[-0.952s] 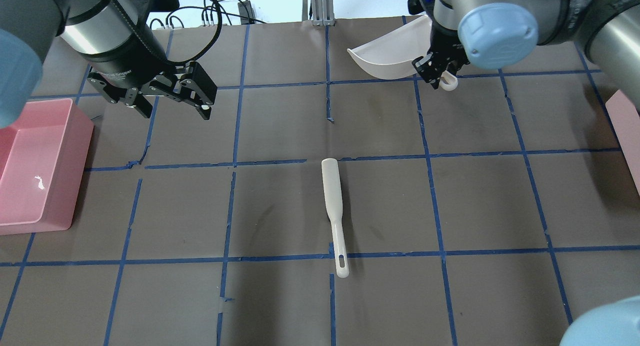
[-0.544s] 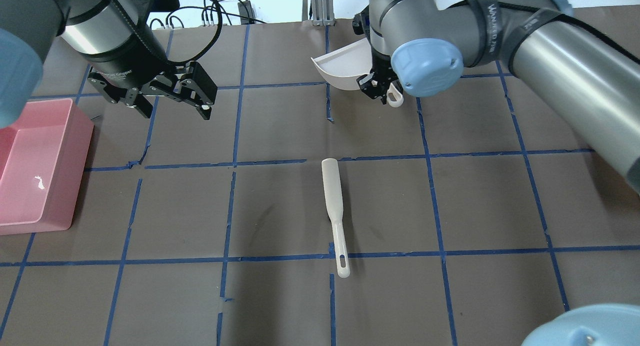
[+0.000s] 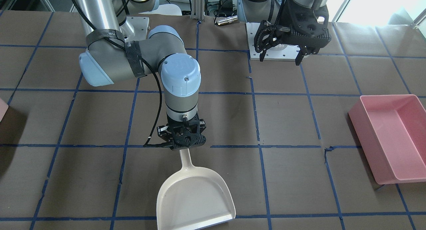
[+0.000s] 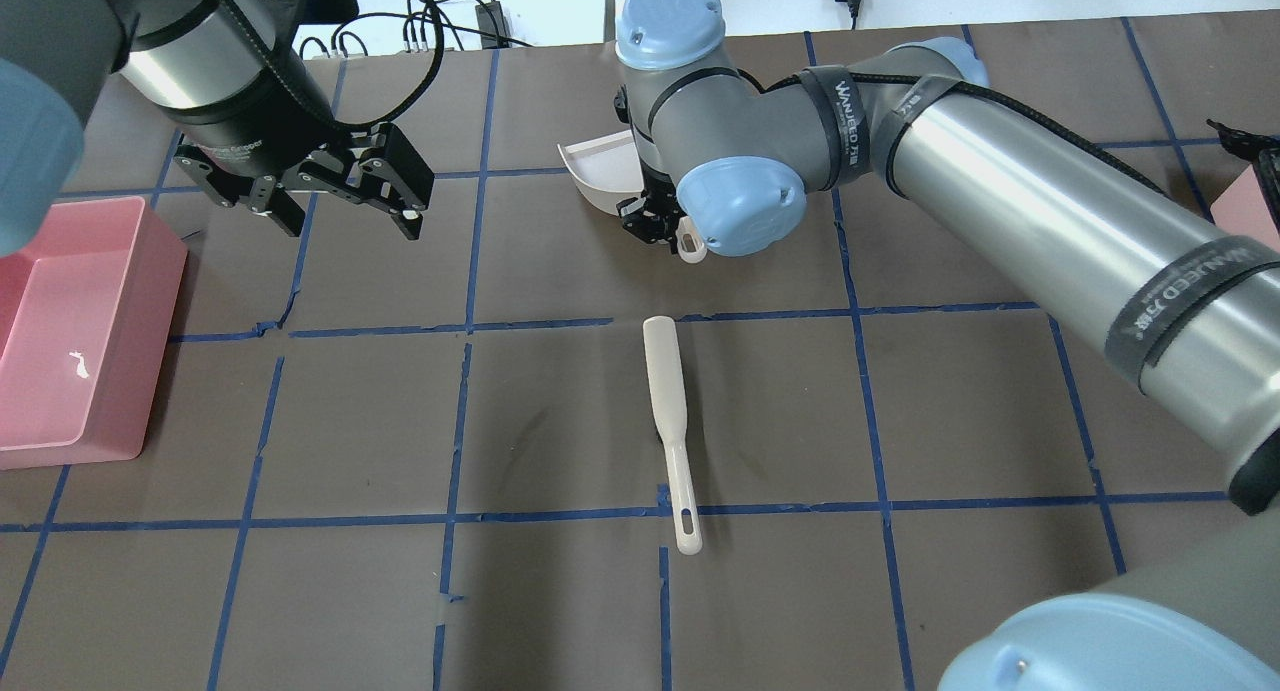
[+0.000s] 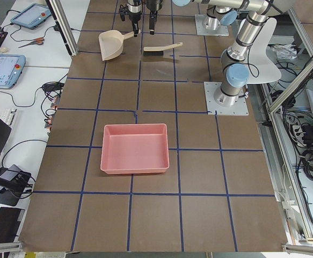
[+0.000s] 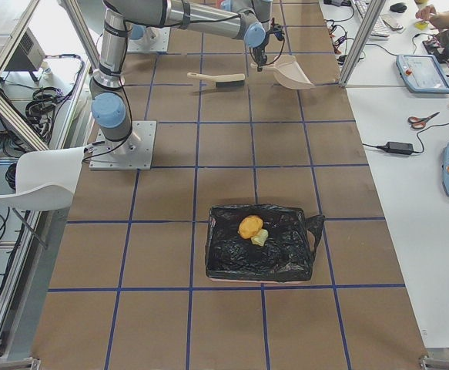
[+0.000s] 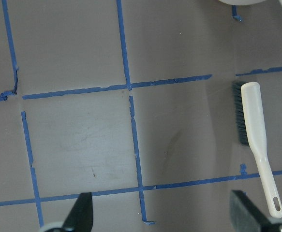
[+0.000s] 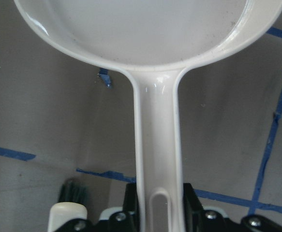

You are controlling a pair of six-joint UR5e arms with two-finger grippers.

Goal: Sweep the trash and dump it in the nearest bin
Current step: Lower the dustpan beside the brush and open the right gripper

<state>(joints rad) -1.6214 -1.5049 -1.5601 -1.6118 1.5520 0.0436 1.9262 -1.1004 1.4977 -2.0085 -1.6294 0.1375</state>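
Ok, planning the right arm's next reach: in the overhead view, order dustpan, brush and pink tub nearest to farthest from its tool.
1. Dustpan: gripped in the right tool, far centre.
2. Brush: lying mid-table, just on the robot's side of it.
3. Pink tub: at the left edge.

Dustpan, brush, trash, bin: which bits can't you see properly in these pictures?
Dustpan: overhead view, mostly hidden behind the right arm.
Bin: front-facing view, only a corner shows; the left edge cuts it off.
Trash: right side view, too small to count the pieces.
Brush: right wrist view, only one end shows at the bottom edge.
Left fingers: left wrist view, only tips show at the bottom edge.
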